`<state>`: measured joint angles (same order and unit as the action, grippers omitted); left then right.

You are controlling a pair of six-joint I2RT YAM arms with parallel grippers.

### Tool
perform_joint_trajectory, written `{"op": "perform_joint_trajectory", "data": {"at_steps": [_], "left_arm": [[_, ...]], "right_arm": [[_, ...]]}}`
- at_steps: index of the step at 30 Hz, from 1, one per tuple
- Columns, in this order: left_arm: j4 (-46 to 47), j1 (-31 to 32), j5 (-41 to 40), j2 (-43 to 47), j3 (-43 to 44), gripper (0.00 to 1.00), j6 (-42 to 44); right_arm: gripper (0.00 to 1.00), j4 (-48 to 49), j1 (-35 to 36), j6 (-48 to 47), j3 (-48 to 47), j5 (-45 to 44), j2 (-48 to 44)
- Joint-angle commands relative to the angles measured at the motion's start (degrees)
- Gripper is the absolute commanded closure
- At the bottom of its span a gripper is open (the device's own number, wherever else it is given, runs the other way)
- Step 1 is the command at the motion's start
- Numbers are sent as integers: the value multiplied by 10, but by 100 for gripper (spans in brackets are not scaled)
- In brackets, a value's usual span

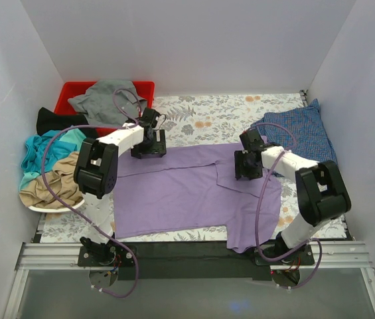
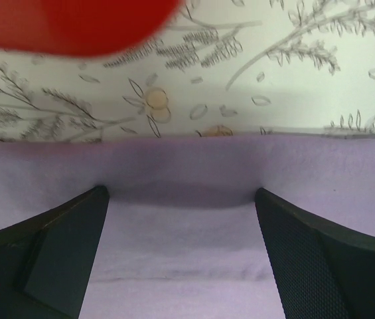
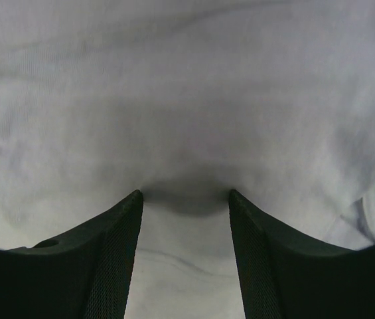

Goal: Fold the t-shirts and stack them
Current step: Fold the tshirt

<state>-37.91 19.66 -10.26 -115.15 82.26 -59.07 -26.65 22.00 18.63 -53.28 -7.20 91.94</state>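
A lavender-purple t-shirt (image 1: pixel 174 193) lies spread flat in the middle of the floral table cover (image 1: pixel 207 119). One part is folded down at its right side. My left gripper (image 1: pixel 149 153) is open, its tips pressed on the shirt's far left edge. The left wrist view shows the cloth (image 2: pixel 180 252) between the spread fingers (image 2: pixel 74 246), with the edge just ahead. My right gripper (image 1: pixel 245 170) is open and pressed on the shirt's far right part. The right wrist view shows pale cloth (image 3: pixel 187 100) dimpled between its fingertips (image 3: pixel 124 226).
A blue checked shirt (image 1: pixel 303 133) lies at the far right. A red bin (image 1: pixel 74 90) at the far left holds a grey shirt (image 1: pixel 104 98). Black (image 1: pixel 58 121), teal (image 1: pixel 48 147) and tan (image 1: pixel 48 187) shirts are piled along the left wall. White walls enclose the table.
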Motion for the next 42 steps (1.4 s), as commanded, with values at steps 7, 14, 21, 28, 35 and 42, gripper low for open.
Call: {"op": "perform_joint_trajectory", "data": {"at_steps": [7, 14, 21, 28, 35, 42], "left_arm": [[-11, -41, -107, -56, 75, 8, 43], [-1, -55, -183, -68, 84, 8, 56], [17, -56, -122, -14, 77, 8, 57], [67, -52, 55, 164, -11, 8, 20], [25, -50, 131, 314, -233, 13, -89], [-89, -33, 127, 402, -304, 18, -176]], "right_arm": [[39, 38, -27, -50, -115, 45, 112], [39, 14, -30, -98, -195, 61, 171], [37, 33, -30, -125, -195, 45, 97], [32, -1, -33, -121, -159, 28, -66], [34, -94, -36, 25, 30, 67, -221], [39, -130, -17, 185, 173, 104, -397]]}}
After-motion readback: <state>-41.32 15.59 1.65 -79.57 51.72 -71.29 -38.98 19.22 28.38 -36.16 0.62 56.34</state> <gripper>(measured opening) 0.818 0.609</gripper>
